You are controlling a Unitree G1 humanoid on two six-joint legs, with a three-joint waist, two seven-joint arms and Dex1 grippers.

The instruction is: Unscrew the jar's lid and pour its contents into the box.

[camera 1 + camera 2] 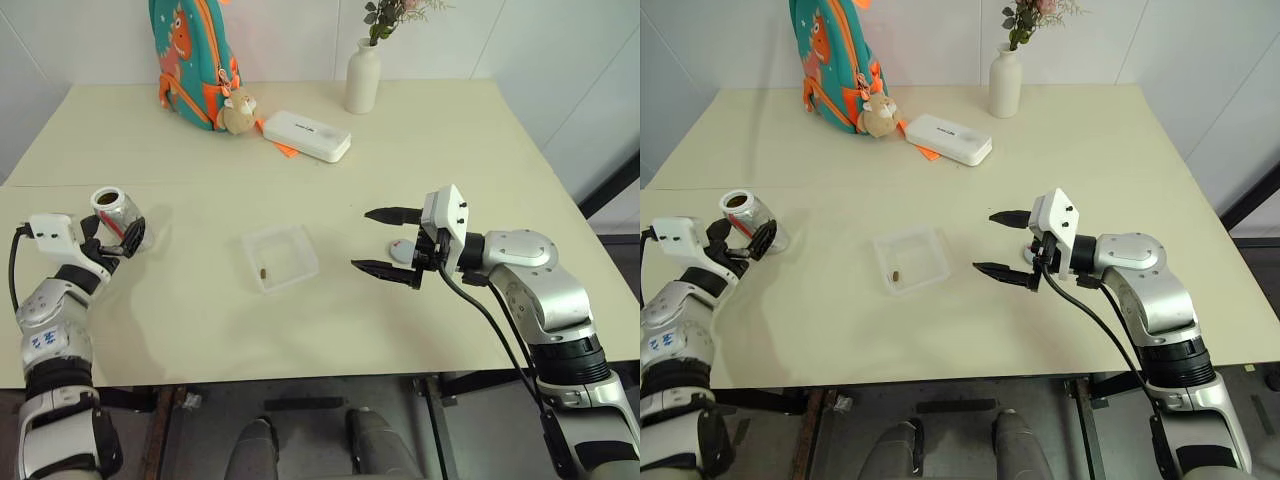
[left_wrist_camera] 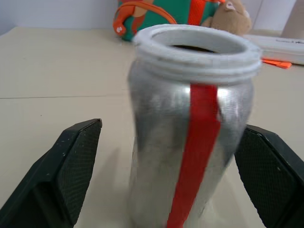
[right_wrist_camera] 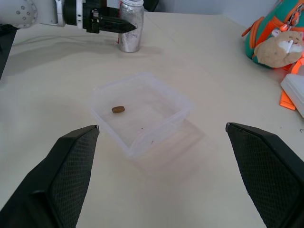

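My left gripper (image 2: 166,180) stands released around the upright jar (image 2: 190,128) (lid off); my right gripper (image 1: 385,240) gapes empty.

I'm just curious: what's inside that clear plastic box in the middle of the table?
One tiny brown pellet lies on the floor of the box. Its clear walls hide nothing, and it holds nothing else.

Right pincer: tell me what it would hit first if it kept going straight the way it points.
Probably the box: the open right pincer points across the table at it, with bare tabletop between. Height is unclear, so it may pass over the rim.
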